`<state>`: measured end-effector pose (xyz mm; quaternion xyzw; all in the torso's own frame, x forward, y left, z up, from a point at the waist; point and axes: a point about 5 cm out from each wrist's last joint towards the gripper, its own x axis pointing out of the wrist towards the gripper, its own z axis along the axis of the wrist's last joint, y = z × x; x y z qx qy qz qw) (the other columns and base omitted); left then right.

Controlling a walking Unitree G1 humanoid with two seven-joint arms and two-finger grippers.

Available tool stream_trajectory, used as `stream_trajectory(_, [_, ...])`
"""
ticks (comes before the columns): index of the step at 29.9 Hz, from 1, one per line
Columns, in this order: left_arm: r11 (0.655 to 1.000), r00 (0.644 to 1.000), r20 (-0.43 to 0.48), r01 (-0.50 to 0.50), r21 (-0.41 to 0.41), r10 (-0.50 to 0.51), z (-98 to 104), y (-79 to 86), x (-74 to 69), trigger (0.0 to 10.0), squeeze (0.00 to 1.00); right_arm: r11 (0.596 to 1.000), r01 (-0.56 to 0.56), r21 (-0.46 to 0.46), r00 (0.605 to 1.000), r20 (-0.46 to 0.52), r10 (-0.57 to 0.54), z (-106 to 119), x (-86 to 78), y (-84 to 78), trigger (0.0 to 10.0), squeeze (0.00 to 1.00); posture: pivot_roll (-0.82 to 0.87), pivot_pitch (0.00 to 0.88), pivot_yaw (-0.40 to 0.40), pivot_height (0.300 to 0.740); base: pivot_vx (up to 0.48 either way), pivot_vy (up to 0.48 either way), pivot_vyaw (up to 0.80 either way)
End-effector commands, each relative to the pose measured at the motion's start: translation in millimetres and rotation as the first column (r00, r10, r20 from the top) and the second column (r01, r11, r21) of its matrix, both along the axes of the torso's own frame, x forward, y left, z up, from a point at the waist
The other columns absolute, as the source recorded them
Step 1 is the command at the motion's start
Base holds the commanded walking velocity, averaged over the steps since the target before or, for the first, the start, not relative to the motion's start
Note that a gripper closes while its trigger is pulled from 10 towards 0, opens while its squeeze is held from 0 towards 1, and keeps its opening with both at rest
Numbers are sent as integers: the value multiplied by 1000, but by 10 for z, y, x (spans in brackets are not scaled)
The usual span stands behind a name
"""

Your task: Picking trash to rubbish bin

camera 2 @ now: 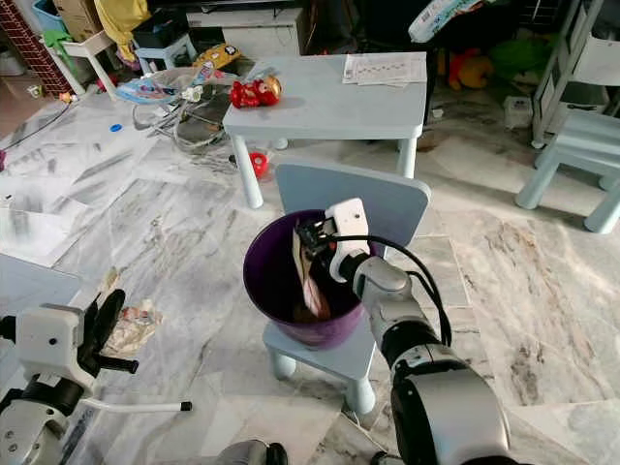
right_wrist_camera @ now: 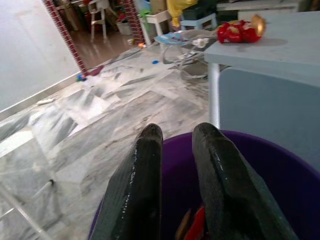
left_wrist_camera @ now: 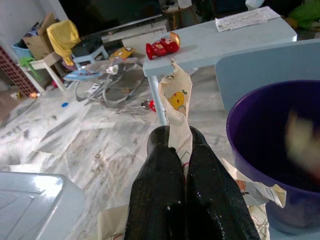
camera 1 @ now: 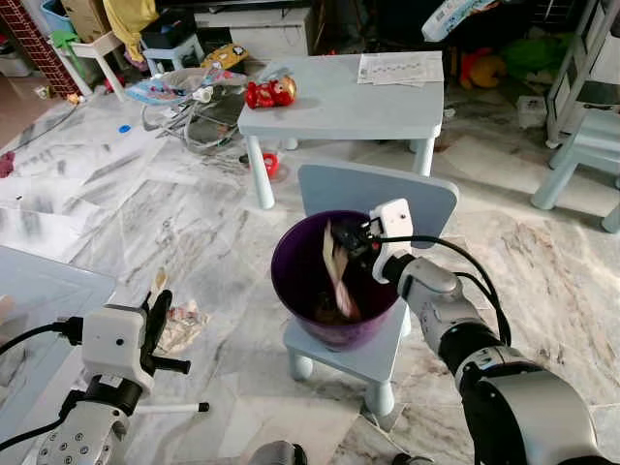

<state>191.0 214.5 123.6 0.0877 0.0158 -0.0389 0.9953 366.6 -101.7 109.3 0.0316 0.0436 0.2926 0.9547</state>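
A purple rubbish bin [camera 1: 289,283] stands on the seat of a small blue chair [camera 1: 387,199]. My right gripper [camera 1: 350,238] hovers over the bin's mouth, and in the right wrist view its fingers [right_wrist_camera: 150,145] stand open with nothing between them. A long pale wrapper [camera 1: 339,279] hangs just below it inside the bin, above other trash at the bottom. My left gripper [left_wrist_camera: 179,137] is low at the near left, shut on a cream printed wrapper [left_wrist_camera: 176,97] that sticks up from its fingertips. More crumpled wrapper [camera 1: 184,325] hangs from its fingers.
A light blue table [camera 1: 358,107] behind the chair carries a red toy [camera 1: 269,93] and a printed sheet [camera 1: 400,68]. Another blue chair [camera 1: 591,145] stands at the right. A pale table corner [camera 1: 39,291] is at the near left. Clutter lines the far wall.
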Motion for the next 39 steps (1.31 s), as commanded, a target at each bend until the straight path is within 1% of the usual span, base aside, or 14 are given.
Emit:
stream_trajectory(1, [1000, 1000, -4, 1, 10, -1, 22, 11, -3, 0, 0, 1000, 23, 9, 1000, -2, -23, 3, 10, 3, 10000, 1000, 274, 155, 130, 740, 0, 0, 0])
stream_trajectory(8, [1000, 1000, -9, 7, 11, -6, 20, 33, 29, 0, 0, 998, 46, -35, 999, 17, -45, -13, 5, -25, 10000, 1000, 258, 154, 125, 740, 0, 0, 0])
stream_trajectory(11, [999, 998, -26, 50, -18, -50, 2, -10, 170, 0, 0, 992, 100, -71, 994, 61, -96, 4, 13, -73, 10000, 1000, 213, 151, 121, 740, 0, 0, 0])
stream_trajectory(13, [997, 997, -21, 80, -17, -80, -17, -42, 348, 0, 0, 994, 108, 10, 992, 62, -108, 0, -15, -86, 10000, 1000, 167, 149, 119, 740, 0, 0, 0])
stream_trajectory(18, [994, 995, 11, 98, -46, -97, -10, -135, 672, 0, 0, 997, 79, -16, 989, 130, -76, -62, -168, -122, 10000, 1000, 69, 151, 121, 740, 0, 0, 0])
stream_trajectory(19, [991, 992, 22, 125, -48, -124, -9, -218, 812, 0, 0, 996, 87, -16, 988, 126, -85, -90, -290, -158, 10000, 1000, 35, 151, 122, 740, 0, 0, 0])
stream_trajectory(24, [985, 987, 12, 163, -55, -163, -55, -348, 967, 0, 0, 997, 78, 11, 992, 98, -78, -62, -504, -193, 10000, 1000, -36, 151, 124, 740, 0, 0, 0])
stream_trajectory(28, [959, 962, -43, 262, -109, -268, -247, -745, 1239, 0, 0, 1000, -24, 19, 999, 28, 23, 117, -1034, -195, 10000, 1000, -166, 154, 133, 740, 0, 0, 0])
stream_trajectory(34, [942, 945, -70, 307, -133, -318, -363, -1030, 1410, 275, 0, 989, -114, 89, 989, -87, 122, 267, -1386, -157, 10000, 1000, -211, 156, 132, 740, 0, 0, 0])
stream_trajectory(35, [939, 942, -84, 312, -146, -326, -389, -1115, 1445, 1922, 0, 985, -160, 72, 979, -117, 167, 272, -1467, -152, 10000, 1000, -247, 157, 127, 740, 0, 0, 0])
stream_trajectory(36, [937, 940, -89, 315, -153, -330, -401, -1155, 1465, 1922, 0, 982, -180, 51, 973, -134, 185, 280, -1512, -155, 10000, 1000, -247, 157, 127, 740, 0, 0, 0])
stream_trajectory(37, [936, 939, -101, 311, -162, -330, -416, -1208, 1489, 4980, 0, 980, -197, 39, 966, -163, 200, 277, -1549, -162, 10000, 1000, -262, 158, 122, 740, 0, 0, 0])
stream_trajectory(38, [936, 938, -109, 309, -167, -329, -425, -1242, 1503, 4980, 0, 978, -206, 33, 961, -182, 208, 276, -1571, -168, 10000, 1000, -262, 158, 122, 740, 0, 0, 0])
stream_trajectory(39, [937, 937, -118, 306, -171, -328, -434, -1277, 1519, 10000, 0, 977, -212, 26, 956, -203, 213, 276, -1592, -171, 10000, 1000, -269, 159, 120, 740, 0, 0, 0])
